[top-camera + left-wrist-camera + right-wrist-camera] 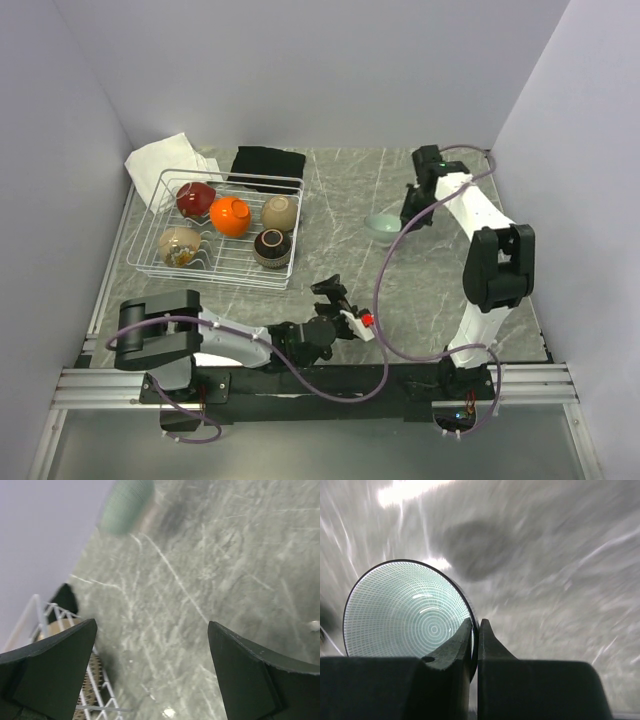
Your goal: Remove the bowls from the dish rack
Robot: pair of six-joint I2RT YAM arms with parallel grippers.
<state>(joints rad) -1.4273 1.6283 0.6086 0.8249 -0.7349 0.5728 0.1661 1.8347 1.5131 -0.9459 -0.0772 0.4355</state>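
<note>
At the far left a white cloth (160,160) lies partly under the corner of the dish rack (150,205). The rack's long axis runs across the worktop (340,190), side to side. Five bowls sit in it between the tines. The dark red bowl (196,198), orange bowl (230,216) and beige bowl (281,212) form the back row, leaning so that their outsides show, probably propped that way to drain. The tan-brown bowl (180,245) and dark brown bowl (272,247) sit in front, and the dark brown one has its foot ring turned up. A black cloth (268,165) lies just behind the rack.

The left hand (333,292) hovers low near the rack's right end. Its fingers are spread wide and it carries nothing, so it looks free to reach for another bowl.

Further right, the pale teal bowl (382,226) is out of the rack and over open worktop, mouth up. The right hand (475,630) pinches its rim with one finger inside and one outside. That hold suits carrying a thin-walled bowl level. The bowl's foot is clear of the worktop.
</note>
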